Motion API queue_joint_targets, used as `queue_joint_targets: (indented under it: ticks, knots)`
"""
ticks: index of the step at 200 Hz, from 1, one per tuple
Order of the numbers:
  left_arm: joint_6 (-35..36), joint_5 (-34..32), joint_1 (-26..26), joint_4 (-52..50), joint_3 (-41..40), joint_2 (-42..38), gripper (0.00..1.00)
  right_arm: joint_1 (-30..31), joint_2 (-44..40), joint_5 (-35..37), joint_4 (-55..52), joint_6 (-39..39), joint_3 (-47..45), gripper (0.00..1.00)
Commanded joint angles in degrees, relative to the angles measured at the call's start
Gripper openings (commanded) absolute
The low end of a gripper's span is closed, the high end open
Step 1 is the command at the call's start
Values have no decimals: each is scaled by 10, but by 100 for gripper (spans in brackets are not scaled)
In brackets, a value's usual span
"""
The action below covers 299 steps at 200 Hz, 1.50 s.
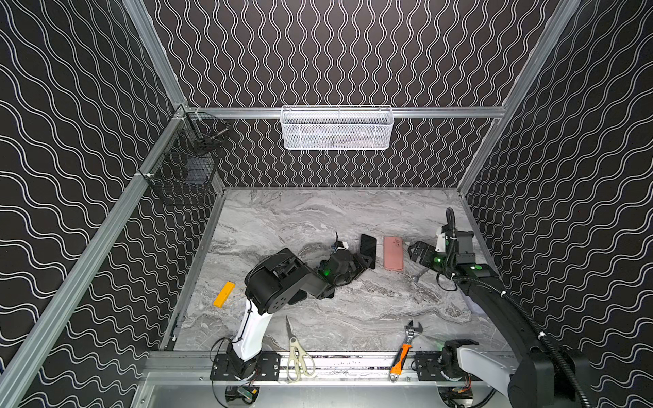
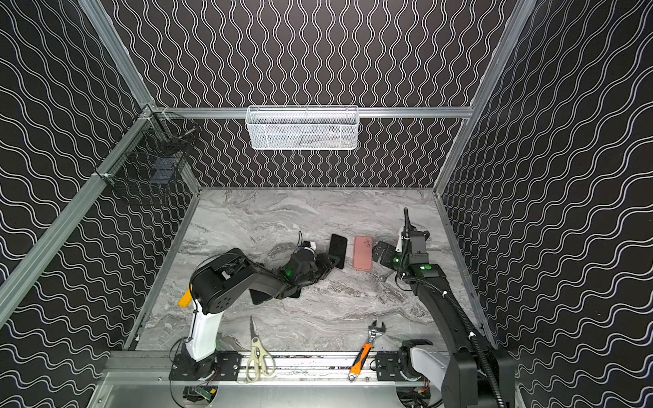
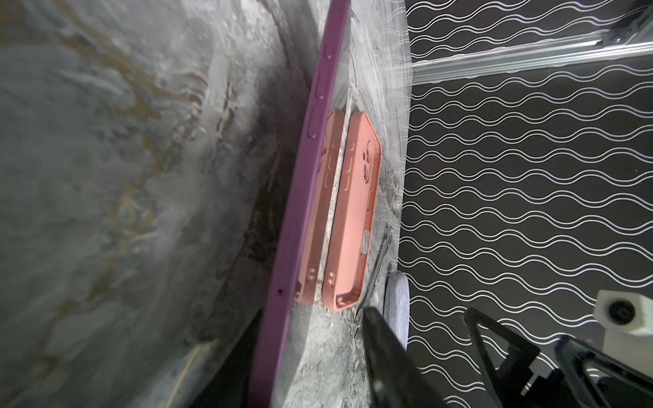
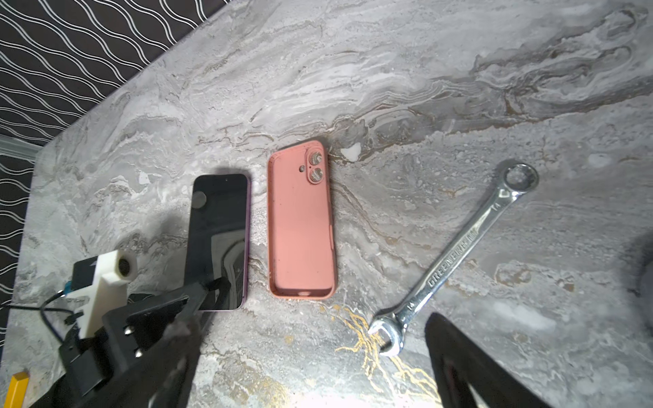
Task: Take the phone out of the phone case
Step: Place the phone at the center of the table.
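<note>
The phone [image 1: 368, 245] [image 2: 338, 245] lies flat with its black screen up, its purple rim showing in the wrist views [image 4: 219, 240] [image 3: 300, 212]. The empty pink phone case [image 1: 393, 253] [image 2: 363, 253] [image 4: 300, 219] [image 3: 357, 212] lies just to its right, apart from it, inside up. My left gripper [image 1: 364, 263] [image 2: 330, 263] sits at the phone's near end, open; a gap shows between the phone's edge and one black finger [image 3: 388, 353]. My right gripper [image 1: 415, 252] [image 4: 318, 371] hovers open, holding nothing, right of the case.
A silver combination wrench [image 4: 456, 254] lies right of the case, under the right gripper. Scissors [image 1: 296, 353] and an orange-handled adjustable wrench [image 1: 404, 349] lie at the front edge. A yellow block [image 1: 223, 294] lies at the left. White [image 1: 337, 129] and black [image 1: 187, 166] baskets hang on the walls.
</note>
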Motion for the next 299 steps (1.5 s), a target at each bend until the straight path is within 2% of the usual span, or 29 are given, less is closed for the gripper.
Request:
queue_joint_targets:
  ticks: [1, 47, 79, 96, 129, 206, 235, 299]
  knots:
    - [18, -6, 0, 28, -4, -2, 53, 0, 2, 2, 9, -3, 0, 100]
    - [34, -9, -1, 22, -28, -43, 69, 0, 27, 7, -26, -22, 28, 100]
    - [32, 6, -2, -8, -30, -64, 76, 0, 24, 0, -26, -30, 34, 100]
    - [42, 8, -5, -27, -26, -74, 87, 0, 24, -6, -27, -33, 38, 100]
    - [45, 16, -8, -48, -17, -78, 99, 1, 22, -8, -33, -39, 42, 100]
    - [66, 32, -8, -98, 9, -74, 99, 1, 11, -2, -49, -44, 48, 100]
    - [90, 25, -8, -166, 23, -86, 99, 1, 7, 1, -55, -45, 47, 100]
    - [158, -15, -8, -393, 87, -132, 99, 1, 3, 11, -59, -43, 49, 100]
